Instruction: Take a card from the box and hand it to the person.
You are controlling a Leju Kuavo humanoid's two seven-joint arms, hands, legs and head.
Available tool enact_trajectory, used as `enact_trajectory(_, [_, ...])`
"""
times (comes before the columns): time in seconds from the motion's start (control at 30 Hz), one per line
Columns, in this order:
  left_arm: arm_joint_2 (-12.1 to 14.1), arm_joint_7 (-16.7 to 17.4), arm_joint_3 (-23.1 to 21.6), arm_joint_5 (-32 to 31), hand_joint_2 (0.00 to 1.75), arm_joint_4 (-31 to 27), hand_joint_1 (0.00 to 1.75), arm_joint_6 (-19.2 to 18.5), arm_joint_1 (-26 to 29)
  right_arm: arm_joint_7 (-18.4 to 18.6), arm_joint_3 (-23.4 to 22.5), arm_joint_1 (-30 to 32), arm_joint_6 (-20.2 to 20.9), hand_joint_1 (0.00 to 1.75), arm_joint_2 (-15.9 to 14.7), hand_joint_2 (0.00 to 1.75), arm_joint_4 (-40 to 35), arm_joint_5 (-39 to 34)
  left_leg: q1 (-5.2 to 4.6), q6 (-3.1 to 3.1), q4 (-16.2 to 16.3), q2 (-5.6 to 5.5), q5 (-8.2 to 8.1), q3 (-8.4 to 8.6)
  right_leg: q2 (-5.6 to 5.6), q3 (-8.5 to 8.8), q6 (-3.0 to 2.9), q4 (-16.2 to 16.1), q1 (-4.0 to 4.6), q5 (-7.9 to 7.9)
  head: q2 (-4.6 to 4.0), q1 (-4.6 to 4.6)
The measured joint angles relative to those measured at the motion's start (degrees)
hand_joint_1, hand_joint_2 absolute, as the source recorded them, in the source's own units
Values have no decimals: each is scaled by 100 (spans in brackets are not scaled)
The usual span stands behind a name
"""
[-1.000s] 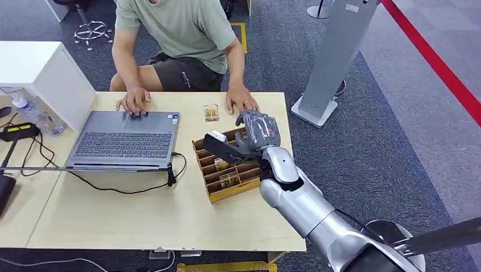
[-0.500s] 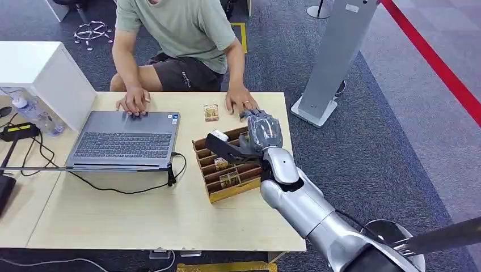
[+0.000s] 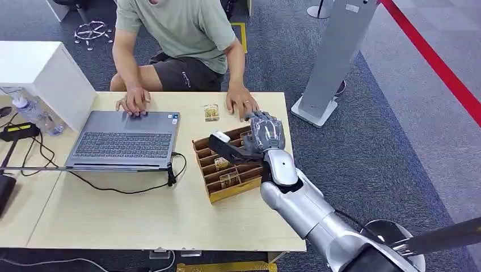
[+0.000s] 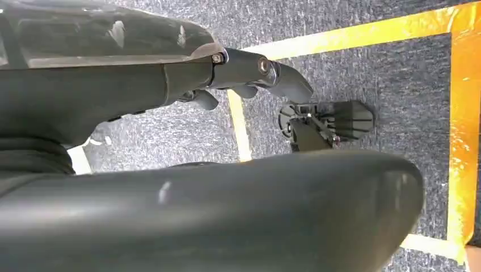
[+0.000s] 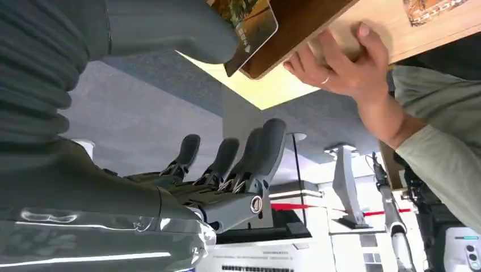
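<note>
Table (image 3: 142,215): pale wood, bearing all items below; the right arm reached over its far right part.

Person (image 3: 181,34): seated beyond the right hand, one hand on the laptop, the other flat on the table; one of the person's hands (image 3: 241,102) lay just past the robot's fingers.

Laptop (image 3: 125,140): grey, open, well to the left of the right hand.

Box (image 3: 224,178): brown, slotted in rows, with a yellow near wall; it sat directly under and just left of the right hand.

Right hand (image 3: 258,136): over the box's far end, fingers spread apart in the right wrist view, thumb lying against a card.

Left hand (image 4: 249,73): hung over carpet and yellow floor tape; whether it was open or closed could not be told.

Card (image 5: 249,25): printed in green and orange, with rounded corners; it touched the thumb's tip at the box's edge. The head view showed cards standing in the slots, but not this one clearly. Whether it was pinched could not be told.

Loose card (image 3: 211,113): flat on the table, beyond the box, left of the right hand.
</note>
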Motion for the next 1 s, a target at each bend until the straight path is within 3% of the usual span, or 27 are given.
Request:
enact_trajectory(0.77, [-4,50,-87,7,0,0,0,-2,-24,138,-4,-18,-59,86,186,175,369,66,0,0,0,0,0,0,0,0,0,0,0,0,0,-2])
enact_trajectory(1.0, [-7,52,-98,7,0,0,0,-2,-25,129,-4,-18,-44,79,208,175,461,42,0,0,0,0,0,0,0,0,0,0,0,0,0,-2])
